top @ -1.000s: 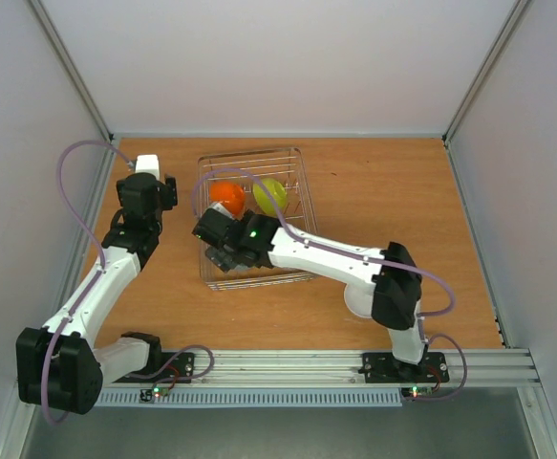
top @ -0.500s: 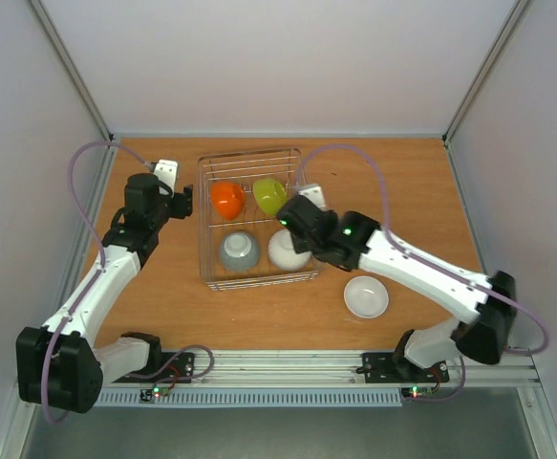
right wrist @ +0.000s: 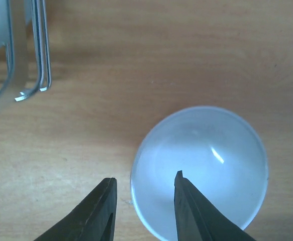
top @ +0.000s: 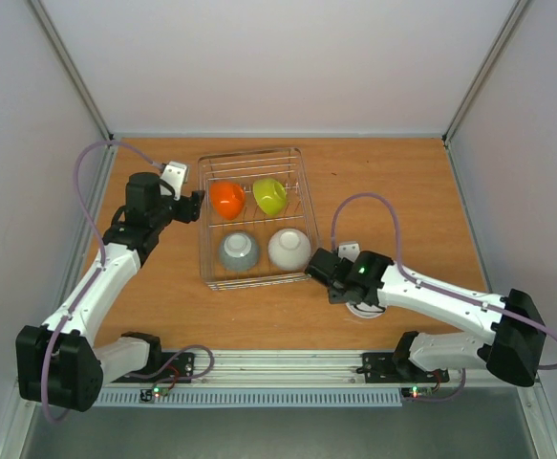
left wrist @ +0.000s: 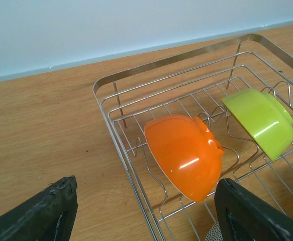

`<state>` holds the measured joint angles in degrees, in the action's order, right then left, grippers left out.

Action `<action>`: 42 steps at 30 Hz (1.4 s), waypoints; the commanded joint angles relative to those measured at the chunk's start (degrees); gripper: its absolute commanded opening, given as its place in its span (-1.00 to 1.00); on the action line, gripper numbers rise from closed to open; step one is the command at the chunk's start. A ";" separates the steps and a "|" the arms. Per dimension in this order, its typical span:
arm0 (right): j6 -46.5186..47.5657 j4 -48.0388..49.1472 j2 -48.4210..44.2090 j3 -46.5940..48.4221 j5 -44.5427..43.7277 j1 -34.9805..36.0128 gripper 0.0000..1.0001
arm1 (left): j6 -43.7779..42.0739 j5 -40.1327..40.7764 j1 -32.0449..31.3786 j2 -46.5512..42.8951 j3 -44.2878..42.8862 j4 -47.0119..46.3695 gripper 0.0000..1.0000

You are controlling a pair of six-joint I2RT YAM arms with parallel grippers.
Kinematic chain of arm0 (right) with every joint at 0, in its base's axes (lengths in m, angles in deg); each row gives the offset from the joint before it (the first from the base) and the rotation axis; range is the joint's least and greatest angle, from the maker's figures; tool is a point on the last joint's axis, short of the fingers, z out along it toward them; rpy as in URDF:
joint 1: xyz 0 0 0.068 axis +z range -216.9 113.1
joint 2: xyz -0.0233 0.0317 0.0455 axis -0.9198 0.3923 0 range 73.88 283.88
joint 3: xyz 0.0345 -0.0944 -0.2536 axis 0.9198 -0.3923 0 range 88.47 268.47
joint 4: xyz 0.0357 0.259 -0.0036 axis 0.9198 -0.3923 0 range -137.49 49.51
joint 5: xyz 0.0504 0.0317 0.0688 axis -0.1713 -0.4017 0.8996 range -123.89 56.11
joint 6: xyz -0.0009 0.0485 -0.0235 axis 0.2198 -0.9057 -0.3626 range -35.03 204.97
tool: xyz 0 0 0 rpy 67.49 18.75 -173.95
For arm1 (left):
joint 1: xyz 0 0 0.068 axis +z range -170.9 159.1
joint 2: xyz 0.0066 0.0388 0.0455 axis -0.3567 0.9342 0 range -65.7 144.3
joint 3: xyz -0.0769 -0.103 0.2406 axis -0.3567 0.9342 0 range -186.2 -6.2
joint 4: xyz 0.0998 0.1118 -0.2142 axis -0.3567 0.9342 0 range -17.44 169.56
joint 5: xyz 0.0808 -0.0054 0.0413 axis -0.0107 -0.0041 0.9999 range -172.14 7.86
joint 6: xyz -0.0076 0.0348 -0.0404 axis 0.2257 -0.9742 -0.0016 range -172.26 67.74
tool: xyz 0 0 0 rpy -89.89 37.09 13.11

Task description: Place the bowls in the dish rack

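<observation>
One white bowl (right wrist: 201,168) lies largely hidden from above beneath the right gripper (right wrist: 143,179)

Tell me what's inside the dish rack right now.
Four bowls: orange bowl and lime green bowl at the far end, grey bowl and white bowl nearer. The second white bowl sits outside on the table, under the closing right gripper, mostly hidden from above.

Bright even light, soft shadows; small glare on orange bowl (left wrist: 184,155), white bowl (right wrist: 211,165); dish rack (right wrist: 39,45) corner blurred
</observation>
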<state>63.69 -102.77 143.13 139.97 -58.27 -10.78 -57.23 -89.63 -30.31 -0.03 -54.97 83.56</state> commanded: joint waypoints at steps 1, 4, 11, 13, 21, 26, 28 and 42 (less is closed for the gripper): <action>-5.69 1.29 1.27 -2.10 2.29 1.68 -0.37 | -0.48 -1.56 -0.17 0.42 -1.68 -0.46 0.50; -5.90 3.41 3.72 -3.55 3.01 1.88 -0.39 | -0.56 -1.50 -0.17 0.51 -1.68 -0.46 0.50; -6.95 5.57 8.71 -5.99 2.48 1.89 -0.40 | -0.56 -1.26 -0.17 0.25 -1.51 -0.48 0.49; -7.11 6.12 9.66 -6.56 2.38 1.93 -0.41 | -0.48 -1.31 -0.17 0.41 -1.50 -0.57 0.50; -5.65 7.58 10.66 -7.48 2.98 1.98 -0.97 | -0.56 -0.78 -0.17 0.68 -1.41 -0.86 0.49; -5.87 -1.21 10.89 -1.18 -4.02 6.32 -0.97 | -0.86 -6.00 -0.25 1.23 -2.34 0.94 0.50; -5.92 -6.28 11.64 3.62 -7.96 9.75 -0.97 | -1.61 -10.98 -0.81 2.02 -3.54 3.12 0.50; 17.52 -1.20 23.02 27.65 -5.21 27.07 -0.97 | -17.25 -19.38 -12.38 9.52 -17.13 28.47 0.39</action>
<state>73.17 -106.46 163.48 164.43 -64.48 14.99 -69.04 -105.06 -42.00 9.56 -68.94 104.83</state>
